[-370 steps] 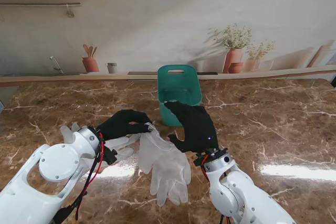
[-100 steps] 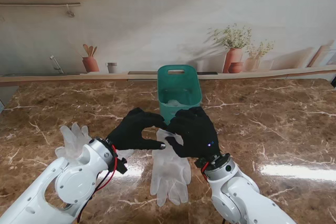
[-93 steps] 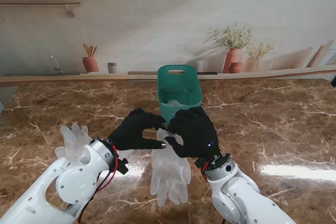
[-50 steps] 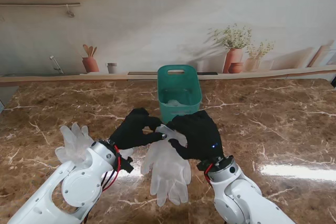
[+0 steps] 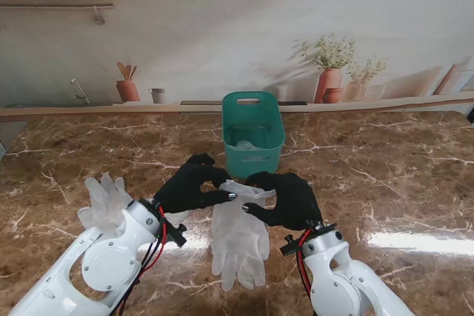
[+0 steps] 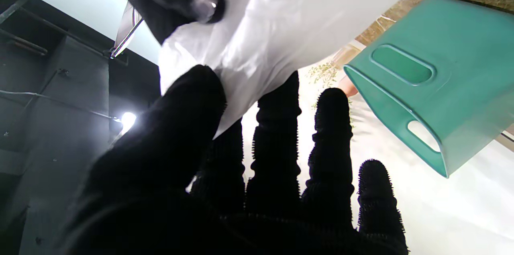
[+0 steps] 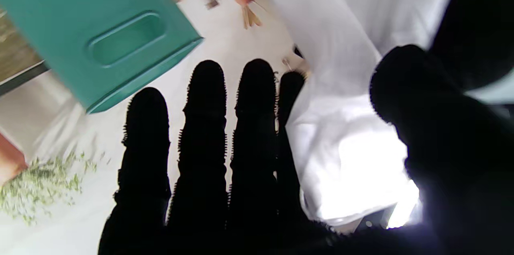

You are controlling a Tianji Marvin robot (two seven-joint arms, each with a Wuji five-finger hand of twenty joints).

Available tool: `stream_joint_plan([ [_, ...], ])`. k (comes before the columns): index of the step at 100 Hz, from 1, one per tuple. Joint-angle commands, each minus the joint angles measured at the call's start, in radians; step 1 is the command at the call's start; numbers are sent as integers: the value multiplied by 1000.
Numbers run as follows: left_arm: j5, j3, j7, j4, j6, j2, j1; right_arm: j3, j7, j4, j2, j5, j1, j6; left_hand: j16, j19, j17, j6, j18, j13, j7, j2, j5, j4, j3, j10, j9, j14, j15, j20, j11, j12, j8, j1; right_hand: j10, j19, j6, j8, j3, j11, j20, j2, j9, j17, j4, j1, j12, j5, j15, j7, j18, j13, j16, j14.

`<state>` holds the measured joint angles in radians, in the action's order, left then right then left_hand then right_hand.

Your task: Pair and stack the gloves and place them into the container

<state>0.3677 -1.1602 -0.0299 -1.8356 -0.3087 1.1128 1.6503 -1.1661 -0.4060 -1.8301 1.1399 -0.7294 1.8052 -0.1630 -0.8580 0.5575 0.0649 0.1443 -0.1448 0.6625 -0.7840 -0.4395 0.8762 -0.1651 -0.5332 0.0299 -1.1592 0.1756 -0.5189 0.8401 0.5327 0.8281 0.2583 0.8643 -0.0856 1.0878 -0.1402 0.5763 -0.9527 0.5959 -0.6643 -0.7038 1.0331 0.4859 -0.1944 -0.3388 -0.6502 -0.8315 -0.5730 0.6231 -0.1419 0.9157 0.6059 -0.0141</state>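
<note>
A stack of translucent white gloves [image 5: 238, 242] lies on the marble table [image 5: 385, 183], fingers toward me and cuff end raised. My black-gloved left hand [image 5: 191, 183] pinches the cuff's left side between thumb and forefinger, and the left wrist view shows the white gloves [image 6: 281, 18] held by the left hand [image 6: 241, 190]. My right hand [image 5: 290, 199] is closing on the cuff's right side. The right wrist view has the white gloves [image 7: 353, 86] beside the right hand [image 7: 241, 166]. The green container [image 5: 255, 159] stands just beyond both hands, with something pale inside.
Another translucent glove [image 5: 104, 196] lies on the table to the left, beside my left forearm. The green container [image 6: 441, 86] [image 7: 80, 6] shows its handle slot in both wrist views. A ledge with pots runs along the far edge of the table.
My left hand shifted slightly right at the stack's cuff. My right hand drew nearer to me and lower. The left now pinches and the right is closing on the cuff, which has lifted a little.
</note>
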Motion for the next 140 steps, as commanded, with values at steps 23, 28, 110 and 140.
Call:
stream_joint_plan([
  [23, 17, -4, 63, 2, 25, 10, 29, -17, -7, -35, 40, 165, 51, -79, 4, 22, 15, 49, 20, 35, 21, -3, 62, -3, -88, -62, -63, -21, -5, 66, -53, -81, -83, 13, -42, -4, -163, -177, -47, -65, -47, 17, 77, -55, -121, -98, -42, -160, 20, 347, 26, -37, -2, 36],
  [28, 17, -7, 73, 0, 28, 12, 35, -25, 14, -47, 41, 206, 63, -95, 20, 53, 10, 38, 15, 63, -1, -30, 73, -2, -99, -68, -92, -28, -2, 56, -85, -136, -84, -13, -35, 0, -149, -189, -62, -79, -54, 38, 83, -58, -117, -87, -31, -158, 8, 347, 26, -37, 2, 33],
  [110, -124, -170, -260, -144, -31, -65, 277, -140, 370, -172, -32, 303, 249, -197, 52, 307, -23, -98, 9, 240, -94, -91, 118, -36, -94, -22, -245, -41, -77, -56, -7, -369, -76, -40, 61, 322, -14, -100, -113, -3, -129, 68, 381, 193, -102, -92, -49, -218, -328, 360, -41, 279, 108, -3],
  [140, -155, -70, -251, 11, 88, -53, 145, -93, 444, -85, -37, 362, 132, -19, 48, 315, -13, -113, 10, 229, -87, -88, 115, -34, -94, -9, -243, -25, -83, -63, -5, -380, -65, -31, 64, 331, -3, -103, -109, -7, -118, 74, 386, 191, -99, -94, -50, -216, -329, 351, -42, 281, 107, -6],
])
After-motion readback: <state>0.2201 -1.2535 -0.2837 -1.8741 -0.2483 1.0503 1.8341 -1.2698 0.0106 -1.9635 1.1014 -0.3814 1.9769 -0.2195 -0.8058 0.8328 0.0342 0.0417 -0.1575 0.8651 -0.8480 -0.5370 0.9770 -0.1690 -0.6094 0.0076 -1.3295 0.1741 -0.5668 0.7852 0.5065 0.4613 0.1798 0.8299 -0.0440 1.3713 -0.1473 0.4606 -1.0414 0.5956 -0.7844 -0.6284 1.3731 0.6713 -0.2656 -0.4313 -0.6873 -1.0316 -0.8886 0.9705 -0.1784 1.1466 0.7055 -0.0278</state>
